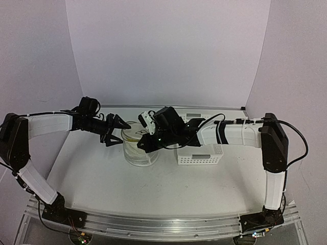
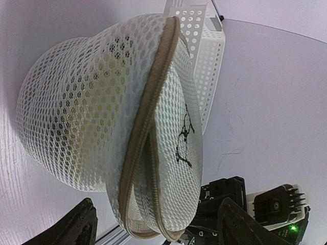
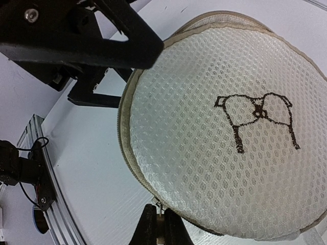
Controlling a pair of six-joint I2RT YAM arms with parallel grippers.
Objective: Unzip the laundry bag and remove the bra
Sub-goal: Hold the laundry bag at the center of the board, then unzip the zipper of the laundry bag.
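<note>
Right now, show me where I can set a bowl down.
Widest bare table: the front strip between the near edge and the laundry bag and basket. Also right of the basket. Crowded: centre, where the left arm and right arm meet over the bag.

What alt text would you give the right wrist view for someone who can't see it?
A round white mesh laundry bag, a black bra drawing on its flat face, fills the frame on a white table. At the bottom, the right hand is closed on the zipper pull; the open left hand hovers at the upper-left rim.
</note>
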